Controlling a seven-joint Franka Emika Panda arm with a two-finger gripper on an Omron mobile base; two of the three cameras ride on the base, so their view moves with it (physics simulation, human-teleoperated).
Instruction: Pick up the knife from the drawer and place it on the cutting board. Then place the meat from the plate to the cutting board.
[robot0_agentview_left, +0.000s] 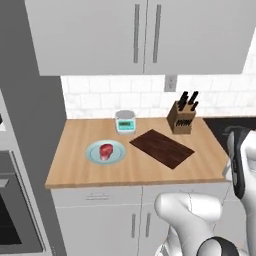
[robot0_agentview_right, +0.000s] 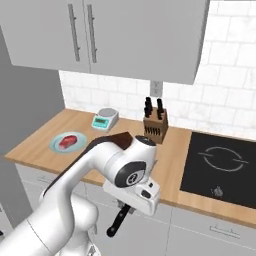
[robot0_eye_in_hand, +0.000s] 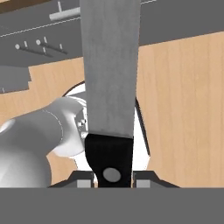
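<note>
My gripper (robot0_eye_in_hand: 113, 176) is shut on the knife (robot0_eye_in_hand: 111, 70), pinching its black handle, and the grey blade runs up the hand view. In the right base view the hand hangs in front of the counter edge with the knife (robot0_agentview_right: 118, 222) pointing down and left below it. The dark reddish cutting board (robot0_agentview_left: 161, 148) lies bare on the counter, partly hidden by my arm in the right base view (robot0_agentview_right: 117, 138). To its left, the red meat (robot0_agentview_left: 106, 151) (robot0_agentview_right: 66, 142) rests on the pale blue plate (robot0_agentview_left: 92, 153) (robot0_agentview_right: 55, 145). A drawer front (robot0_agentview_left: 95, 196) under the counter looks shut.
A wooden knife block (robot0_agentview_left: 182, 118) (robot0_agentview_right: 155, 125) stands behind the board, and a teal-edged scale (robot0_agentview_left: 125, 121) (robot0_agentview_right: 105, 119) sits beside it. A black cooktop (robot0_agentview_right: 222, 165) lies to the right. An oven (robot0_agentview_left: 12, 210) is at the far left. Wall cabinets hang above.
</note>
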